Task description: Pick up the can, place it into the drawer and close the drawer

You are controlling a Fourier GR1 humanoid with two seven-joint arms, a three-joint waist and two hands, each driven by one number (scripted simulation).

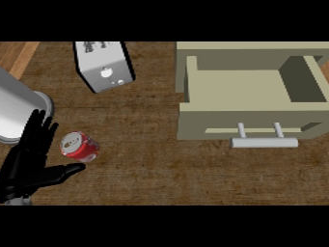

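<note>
nothing done yet: can (pixel 80 146) on counter near left, left hand (pixel 29 164) fingers spread beside it, ungrasped; drawer (pixel 256 113) open, far right.

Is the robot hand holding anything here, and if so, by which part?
Nothing is held. The left robot hand is open beside the red can, not curled round it.

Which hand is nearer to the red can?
Left. The left hand is open right beside the can, on its left, thumb just below it, not gripping. The right hand is not in view.
</note>
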